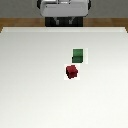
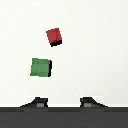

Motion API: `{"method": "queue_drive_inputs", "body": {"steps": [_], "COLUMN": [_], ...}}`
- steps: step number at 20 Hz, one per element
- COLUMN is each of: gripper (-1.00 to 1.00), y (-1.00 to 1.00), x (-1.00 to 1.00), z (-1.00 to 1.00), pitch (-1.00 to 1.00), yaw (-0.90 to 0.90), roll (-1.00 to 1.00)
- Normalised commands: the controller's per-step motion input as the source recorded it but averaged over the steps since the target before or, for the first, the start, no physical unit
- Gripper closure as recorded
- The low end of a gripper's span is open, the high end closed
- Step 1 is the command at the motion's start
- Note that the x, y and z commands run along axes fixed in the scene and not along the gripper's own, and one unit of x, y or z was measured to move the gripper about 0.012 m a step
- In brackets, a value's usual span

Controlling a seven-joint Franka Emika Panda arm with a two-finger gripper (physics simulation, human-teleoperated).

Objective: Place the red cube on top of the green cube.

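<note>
Red cube [image 1: 72,72] just right of frame centre on the white table [image 1: 30,75], turned slightly askew, green cube [image 1: 77,55] close behind it toward the upper right, apart from it, gripper [image 2: 64,103] open up behind both cubes, holding nothing, robot base [image 1: 63,10] at top centre.

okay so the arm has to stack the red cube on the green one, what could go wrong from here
1. The red cube lies close beside the green cube, so a finger coming down could knock the green one aside.
2. The red cube sits turned relative to the green cube; an unaligned gripper might pinch corners and slip.
3. Both cubes are similar in size, so an off-centre release could topple.
</note>
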Motion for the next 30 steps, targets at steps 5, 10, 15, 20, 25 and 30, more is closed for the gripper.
{"method": "queue_drive_inputs", "body": {"steps": [5,10,15,20,25,30], "gripper": [-1.0,-1.0,-1.0,-1.0,-1.0,-1.0], "y": [0.0,0.0,0.0,0.0,0.0,0.0], "x": [0.0,0.4,0.8,0.0,0.0,0.0], "z": [0.0,0.0,0.0,0.0,0.0,0.0], "pitch": [0.0,0.0,0.0,0.0,0.0,0.0], "yaw": [0.0,0.0,0.0,0.03,0.12,0.06], "roll": [0.0,0.0,0.0,0.0,0.0,0.0]}}
